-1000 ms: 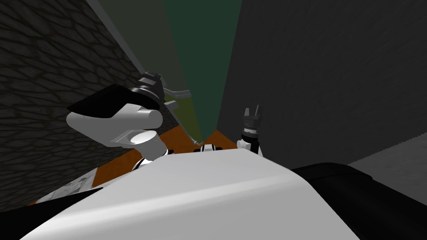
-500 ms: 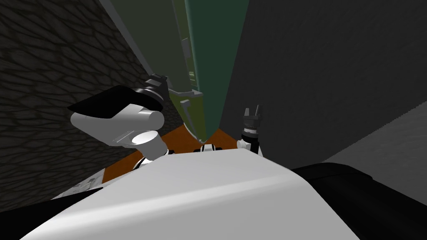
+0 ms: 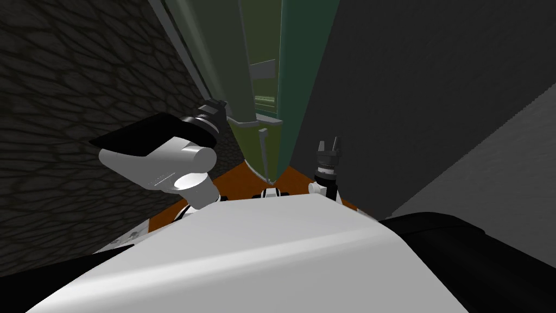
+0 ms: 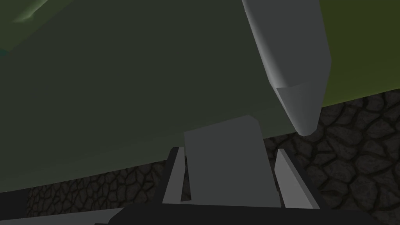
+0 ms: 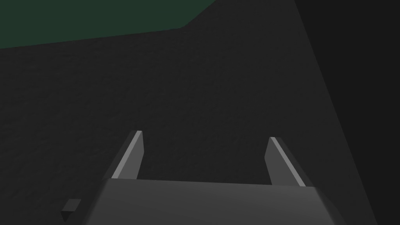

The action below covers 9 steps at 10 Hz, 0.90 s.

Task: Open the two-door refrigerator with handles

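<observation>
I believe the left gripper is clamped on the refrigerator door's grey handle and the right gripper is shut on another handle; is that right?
Not quite: the right gripper is open with nothing between its fingers, as the right wrist view shows. The left gripper is indeed clamped on the refrigerator door's grey handle.

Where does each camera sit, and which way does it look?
Head view: from the head, steeply down at the dark green two-door refrigerator; both forearms show.
Left wrist: along the left end effector, shut on the grey handle.
Right wrist: along the open right end effector, toward a dark wall.
Head and left wrist share the refrigerator.
</observation>
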Available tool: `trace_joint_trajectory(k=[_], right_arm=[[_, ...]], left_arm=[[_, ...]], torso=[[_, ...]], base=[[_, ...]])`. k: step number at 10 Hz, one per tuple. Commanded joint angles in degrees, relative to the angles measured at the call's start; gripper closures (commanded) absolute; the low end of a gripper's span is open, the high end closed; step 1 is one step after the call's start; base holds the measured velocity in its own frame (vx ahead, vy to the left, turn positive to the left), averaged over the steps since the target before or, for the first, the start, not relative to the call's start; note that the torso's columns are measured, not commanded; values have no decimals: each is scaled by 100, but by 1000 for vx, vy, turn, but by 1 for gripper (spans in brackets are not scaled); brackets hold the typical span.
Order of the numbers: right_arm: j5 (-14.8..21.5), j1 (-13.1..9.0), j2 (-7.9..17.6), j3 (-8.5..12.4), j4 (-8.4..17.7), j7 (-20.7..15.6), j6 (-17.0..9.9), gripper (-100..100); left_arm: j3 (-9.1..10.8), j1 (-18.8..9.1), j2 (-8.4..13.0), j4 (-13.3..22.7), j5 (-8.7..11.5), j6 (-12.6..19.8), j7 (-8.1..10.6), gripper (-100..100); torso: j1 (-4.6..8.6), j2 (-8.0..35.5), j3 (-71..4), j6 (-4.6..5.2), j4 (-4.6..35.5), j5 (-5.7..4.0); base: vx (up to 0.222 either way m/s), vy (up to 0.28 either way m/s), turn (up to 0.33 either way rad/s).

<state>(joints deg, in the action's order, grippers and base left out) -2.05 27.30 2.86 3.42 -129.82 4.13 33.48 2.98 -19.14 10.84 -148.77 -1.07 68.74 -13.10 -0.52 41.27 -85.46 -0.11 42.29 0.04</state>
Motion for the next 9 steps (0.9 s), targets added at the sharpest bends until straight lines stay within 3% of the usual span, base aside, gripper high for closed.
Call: trace_joint_trajectory(k=[1,2,4,6,7,8,9], right_arm=[[0,0,0,0,0,0,0,0],[0,0,0,0,0,0,0,0],[0,0,0,0,0,0,0,0],[0,0,0,0,0,0,0,0],[0,1,-2,-1,0,0,0,0],[0,-2,-2,-2,-1,0,0,0],[0,0,-2,-2,-1,0,0,0]], left_arm=[[-36,-87,64,-50,244,-24,-3,100],[-36,-87,64,-50,244,-24,-3,100],[-169,-114,75,-106,461,24,2,100],[-217,-70,55,-114,476,76,14,100],[-29,11,344,163,771,-225,10,100],[-29,11,447,257,879,-311,10,100],[166,96,641,424,1079,-470,9,100]], torso=[[1,2,-1,4,-1,-4],[-5,3,1,7,0,-1],[12,31,25,3,-2,-2],[2,18,13,1,-6,5],[80,15,23,6,-23,-10],[60,19,27,19,-39,-6],[26,18,30,8,-41,9]], base=[[-104,322,-92],[-109,285,-48],[-92,347,-80],[-80,237,-28],[-102,148,-289],[-123,178,-229],[-176,250,-312]])
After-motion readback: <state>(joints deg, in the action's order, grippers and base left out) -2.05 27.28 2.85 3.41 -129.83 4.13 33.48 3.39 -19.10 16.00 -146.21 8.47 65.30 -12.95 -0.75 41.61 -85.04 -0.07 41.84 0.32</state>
